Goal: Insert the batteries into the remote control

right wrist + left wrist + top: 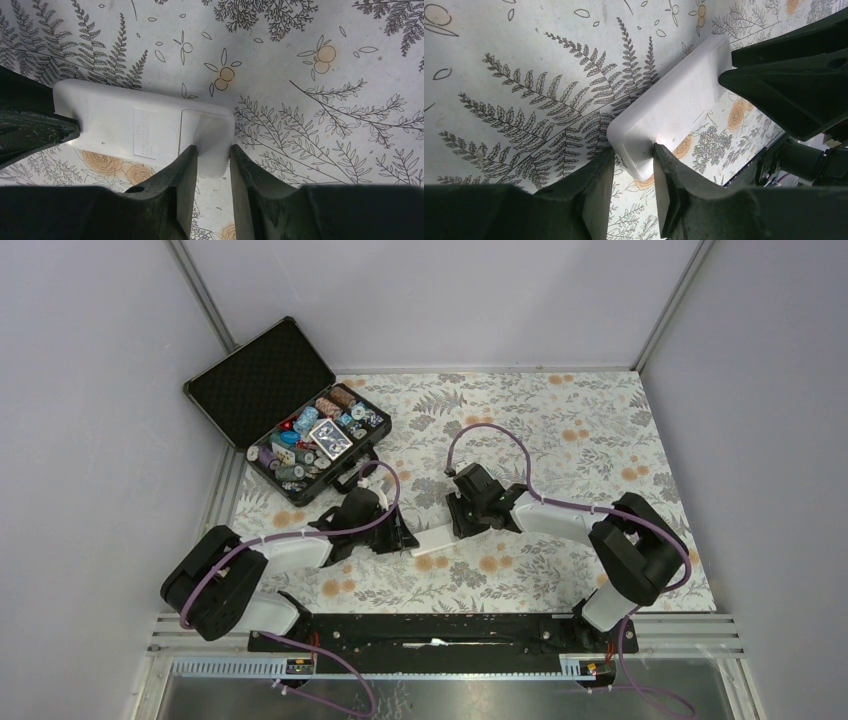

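Observation:
The white remote control [436, 538] is back side up, low over the floral cloth, between my two grippers. My left gripper [405, 538] is shut on one short end of it [674, 105], with the jaws pressing its corner. My right gripper [465, 525] is shut on the other end [140, 125], where a closed cover panel [205, 127] and a printed label [145, 132] show. Each wrist view also shows the other gripper's fingers on the far end of the remote. No batteries are in view.
An open black case [300, 425] with spools of thread and a card deck stands at the back left of the cloth. Grey walls close in the back and both sides. The arm bases and a black rail [440, 630] run along the near edge.

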You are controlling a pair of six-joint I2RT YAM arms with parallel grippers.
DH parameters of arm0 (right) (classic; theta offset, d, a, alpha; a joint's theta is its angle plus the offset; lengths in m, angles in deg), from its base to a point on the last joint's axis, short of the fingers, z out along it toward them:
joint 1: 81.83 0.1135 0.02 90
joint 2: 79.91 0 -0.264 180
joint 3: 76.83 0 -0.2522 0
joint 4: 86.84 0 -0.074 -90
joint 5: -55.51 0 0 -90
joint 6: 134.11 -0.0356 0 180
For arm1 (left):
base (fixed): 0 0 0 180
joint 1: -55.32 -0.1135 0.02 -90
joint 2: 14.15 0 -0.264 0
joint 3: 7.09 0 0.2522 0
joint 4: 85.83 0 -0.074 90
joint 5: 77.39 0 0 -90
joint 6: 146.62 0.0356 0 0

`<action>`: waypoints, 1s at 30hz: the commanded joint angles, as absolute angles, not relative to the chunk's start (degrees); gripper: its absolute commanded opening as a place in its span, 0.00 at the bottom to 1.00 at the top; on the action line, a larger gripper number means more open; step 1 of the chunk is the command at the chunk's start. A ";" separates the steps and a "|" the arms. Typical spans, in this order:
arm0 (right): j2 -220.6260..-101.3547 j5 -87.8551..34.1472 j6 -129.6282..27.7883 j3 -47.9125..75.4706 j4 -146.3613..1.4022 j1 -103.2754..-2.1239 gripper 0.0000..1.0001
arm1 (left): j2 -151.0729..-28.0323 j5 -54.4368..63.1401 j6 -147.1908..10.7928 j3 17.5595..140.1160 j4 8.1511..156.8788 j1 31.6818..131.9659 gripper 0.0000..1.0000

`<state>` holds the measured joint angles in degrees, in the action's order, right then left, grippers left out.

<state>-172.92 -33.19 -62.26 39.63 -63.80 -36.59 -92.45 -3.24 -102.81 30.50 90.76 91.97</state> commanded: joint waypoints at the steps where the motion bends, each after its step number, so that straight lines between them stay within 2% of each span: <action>1: -176.45 -24.66 -65.16 43.38 -67.43 -35.29 0.34 | -97.13 -2.69 -100.65 31.39 91.66 92.68 0.34; 9: -175.88 -22.06 -66.95 45.83 -68.99 -34.10 0.32 | -99.57 -2.81 -100.01 32.21 92.03 92.66 0.27; 20: -174.39 -22.66 -67.82 46.96 -69.18 -32.15 0.32 | -101.26 -2.27 -98.76 34.14 91.15 92.60 0.23; 25: -172.09 -27.05 -66.82 45.68 -66.92 -32.15 0.38 | -100.57 -0.27 -97.71 35.23 88.83 92.27 0.26; 30: -168.43 -34.90 -65.61 44.49 -63.33 -32.18 0.51 | -100.22 1.54 -96.90 37.03 86.70 91.98 0.31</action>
